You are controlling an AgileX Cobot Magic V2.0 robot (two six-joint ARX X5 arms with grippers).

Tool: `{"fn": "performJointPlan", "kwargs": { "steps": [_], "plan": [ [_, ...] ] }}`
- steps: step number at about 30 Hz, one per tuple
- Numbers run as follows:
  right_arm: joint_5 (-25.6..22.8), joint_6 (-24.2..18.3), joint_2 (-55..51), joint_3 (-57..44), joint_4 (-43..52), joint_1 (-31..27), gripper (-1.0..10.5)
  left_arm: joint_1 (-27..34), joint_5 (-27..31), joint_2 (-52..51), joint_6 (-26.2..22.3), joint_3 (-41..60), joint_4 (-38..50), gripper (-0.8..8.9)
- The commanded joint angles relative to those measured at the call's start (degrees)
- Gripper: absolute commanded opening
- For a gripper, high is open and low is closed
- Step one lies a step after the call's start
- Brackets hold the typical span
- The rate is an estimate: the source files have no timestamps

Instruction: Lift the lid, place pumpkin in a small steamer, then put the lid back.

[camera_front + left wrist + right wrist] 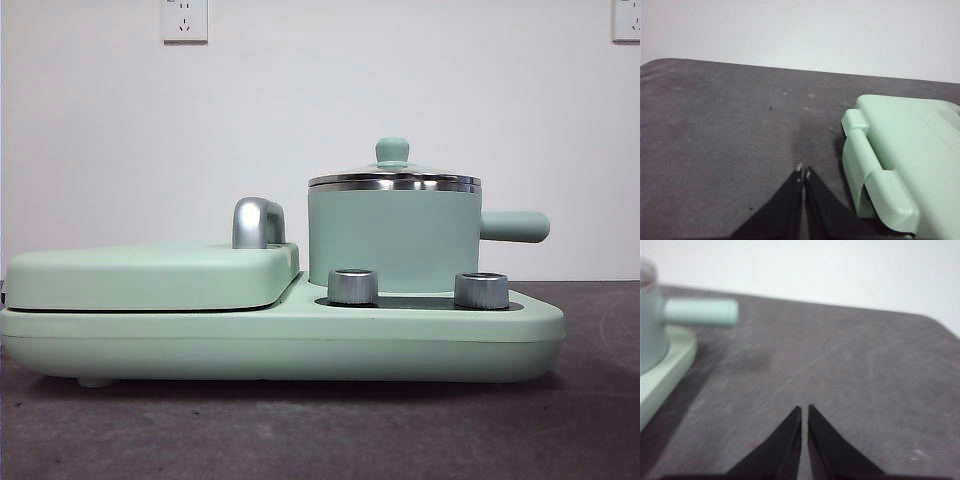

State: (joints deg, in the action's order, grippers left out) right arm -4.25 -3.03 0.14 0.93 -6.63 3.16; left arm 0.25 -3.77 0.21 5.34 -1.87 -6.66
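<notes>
Both black grippers, left gripper (803, 172) and right gripper (804, 409), are closed on nothing beside the appliance. Steam is kept in because the steel-rimmed glass lid (394, 176) is seated on the mint-green cylindrical steamer (394, 240); no pumpkin is seen.

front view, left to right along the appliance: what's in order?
hinged cover → chrome handle → left dial → small steamer with the lid on it → right dial → the steamer's side handle
</notes>
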Motion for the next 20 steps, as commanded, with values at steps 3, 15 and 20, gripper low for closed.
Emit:
{"fn": "performJointPlan", "kwargs": {
  "steps": [3,15,20],
  "plan": [
    [-0.2,1.0,0.1,-0.2,1.1,-0.8,0.2,0.1,0.1,0.0,-0.6,1.2,0.7,0.07],
    [-0.2,2.3,0.1,-0.2,1.0,-0.7,0.2,0.1,0.1,0.0,-0.6,1.2,0.7,0.07],
    [-0.2,2.2,0.1,-0.2,1.0,-0.7,0.2,0.1,0.1,0.0,-0.6,1.2,0.7,0.07]
  ]
}}
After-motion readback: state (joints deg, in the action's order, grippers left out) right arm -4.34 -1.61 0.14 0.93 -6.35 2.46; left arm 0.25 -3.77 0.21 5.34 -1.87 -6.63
